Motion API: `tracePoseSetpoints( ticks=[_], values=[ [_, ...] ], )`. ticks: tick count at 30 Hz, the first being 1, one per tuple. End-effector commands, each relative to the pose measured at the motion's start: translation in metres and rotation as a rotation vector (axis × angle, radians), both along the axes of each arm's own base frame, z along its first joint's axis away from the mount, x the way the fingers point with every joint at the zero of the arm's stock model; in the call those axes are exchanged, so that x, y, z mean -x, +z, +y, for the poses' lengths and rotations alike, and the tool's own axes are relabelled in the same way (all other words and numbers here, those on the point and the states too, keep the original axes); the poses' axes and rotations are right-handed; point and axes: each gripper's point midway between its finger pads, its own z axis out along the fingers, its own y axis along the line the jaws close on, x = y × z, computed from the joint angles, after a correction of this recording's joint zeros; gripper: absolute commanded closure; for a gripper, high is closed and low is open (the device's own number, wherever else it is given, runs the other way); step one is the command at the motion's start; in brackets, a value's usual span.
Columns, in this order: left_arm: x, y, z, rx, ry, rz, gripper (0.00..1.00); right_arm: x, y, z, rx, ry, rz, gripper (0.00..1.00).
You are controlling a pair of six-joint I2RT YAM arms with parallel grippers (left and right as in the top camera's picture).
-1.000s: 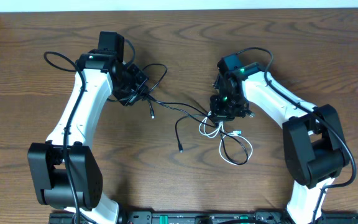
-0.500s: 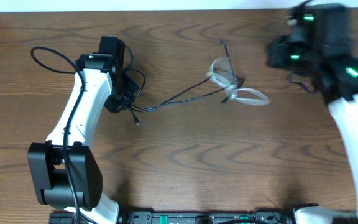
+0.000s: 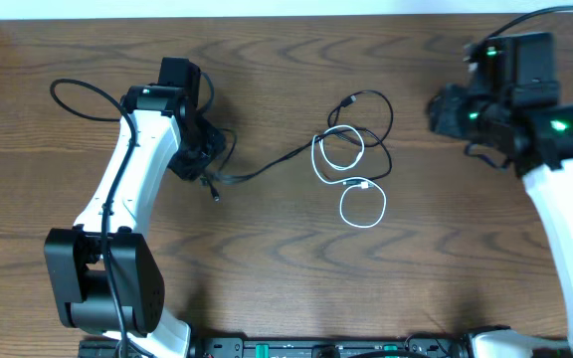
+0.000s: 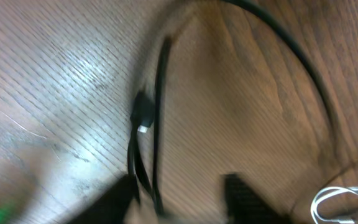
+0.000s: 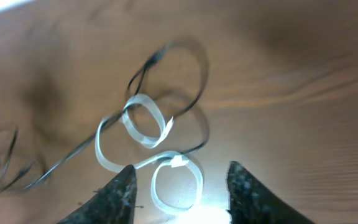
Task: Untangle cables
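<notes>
The left gripper (image 4: 179, 180) hovers low over the wooden table (image 3: 267, 278) with its jaws parted, clamping nothing. One end of the black cable (image 4: 160, 93) is loose in the air between the two fingers, nearer the left one, and its small plug (image 4: 143, 115) is just ahead of the tips. The right gripper (image 5: 180, 168) is likewise released and empty, raised above the far right of the table and well apart from both cords. From the left gripper the black cable trails right across the tabletop to the middle. There it curls into loops that cross the loops of the white cable (image 3: 342, 204). Whether the two remain knotted cannot be told from these views. The white cable lies wholly at the centre, in one coil among the black loops and a second round coil on the side nearer the robot.
</notes>
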Motion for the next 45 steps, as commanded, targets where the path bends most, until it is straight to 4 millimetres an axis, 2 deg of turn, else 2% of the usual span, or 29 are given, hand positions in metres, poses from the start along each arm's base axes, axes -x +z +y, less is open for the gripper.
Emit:
tracePoseSetpoints(
  ticks=[1, 3, 5, 7, 8, 10, 12, 14, 18, 19, 21, 24, 26, 30, 32, 34, 35, 36, 37, 38, 39, 41, 43, 45],
  values=[
    [0.001, 0.003, 0.005, -0.026, 0.012, -0.003, 0.22, 0.011, -0.038, 0.040, -0.092, 0.168, 0.130, 0.51],
    [0.002, 0.002, 0.011, -0.063, 0.000, 0.000, 0.13, 0.011, -0.052, 0.046, -0.087, 0.181, 0.171, 0.48],
    [0.001, 0.004, 0.010, -0.065, -0.073, -0.006, 0.10, 0.011, -0.068, 0.054, -0.078, 0.201, 0.217, 0.37],
    [-0.002, 0.011, -0.006, 0.010, -0.190, -0.032, 0.10, 0.010, -0.081, 0.063, -0.071, 0.220, 0.247, 0.27],
    [-0.006, 0.021, -0.022, 0.091, -0.277, -0.069, 0.10, 0.009, -0.090, 0.070, -0.067, 0.236, 0.264, 0.22],
    [-0.008, 0.033, -0.043, 0.192, -0.407, -0.126, 0.10, 0.006, -0.102, 0.079, -0.062, 0.254, 0.282, 0.20],
    [-0.006, 0.037, -0.056, 0.240, -0.477, -0.147, 0.10, 0.004, -0.109, 0.085, -0.064, 0.254, 0.292, 0.18],
    [0.002, 0.031, -0.068, 0.235, -0.521, -0.122, 0.10, -0.004, -0.117, 0.092, -0.095, 0.196, 0.306, 0.11],
    [0.014, 0.009, -0.083, 0.160, -0.594, -0.072, 0.10, -0.014, -0.116, 0.094, -0.140, 0.114, 0.301, 0.05],
    [0.016, 0.003, -0.084, 0.133, -0.608, -0.054, 0.10, -0.016, -0.116, 0.091, -0.143, 0.107, 0.297, 0.01],
    [0.020, -0.005, -0.093, 0.141, -0.632, -0.027, 0.10, -0.017, -0.116, 0.084, -0.144, 0.089, 0.302, 0.01],
    [0.017, -0.015, -0.120, 0.206, -0.680, -0.041, 0.10, -0.019, -0.119, 0.059, -0.148, 0.025, 0.333, 0.01],
    [0.011, -0.021, -0.132, 0.221, -0.703, -0.067, 0.10, -0.020, -0.120, 0.046, -0.158, -0.007, 0.350, 0.01],
    [-0.012, -0.046, -0.163, 0.234, -0.716, -0.128, 0.10, -0.012, -0.123, -0.003, -0.218, -0.123, 0.438, 0.01],
    [-0.018, -0.057, -0.173, 0.243, -0.686, -0.135, 0.10, -0.006, -0.124, -0.016, -0.207, -0.122, 0.456, 0.01],
    [-0.022, -0.067, -0.183, 0.253, -0.654, -0.136, 0.18, -0.002, -0.125, -0.023, -0.191, -0.094, 0.461, 0.01],
    [-0.023, -0.072, -0.188, 0.256, -0.650, -0.137, 0.28, -0.001, -0.126, -0.023, -0.186, -0.085, 0.464, 0.01],
    [-0.023, -0.075, -0.191, 0.257, -0.655, -0.138, 0.41, 0.001, -0.126, -0.024, -0.179, -0.069, 0.465, 0.01],
    [-0.023, -0.076, -0.194, 0.258, -0.660, -0.140, 0.59, 0.002, -0.126, -0.023, -0.175, -0.059, 0.466, 0.01],
    [-0.024, -0.076, -0.195, 0.260, -0.663, -0.145, 0.87, 0.002, -0.126, -0.021, -0.170, -0.047, 0.466, 0.01],
    [-0.025, -0.074, -0.196, 0.267, -0.648, -0.146, 0.93, 0.003, -0.126, -0.019, -0.166, -0.041, 0.466, 0.01],
    [-0.024, -0.062, -0.204, 0.329, -0.651, -0.164, 0.92, 0.002, -0.126, -0.016, -0.165, -0.033, 0.462, 0.01],
    [-0.025, -0.042, -0.217, 0.417, -0.671, -0.205, 0.93, 0.002, -0.126, -0.013, -0.162, -0.026, 0.459, 0.01],
    [-0.026, -0.012, -0.230, 0.511, -0.697, -0.257, 0.93, 0.002, -0.126, -0.010, -0.161, -0.017, 0.457, 0.01]
  ],
)
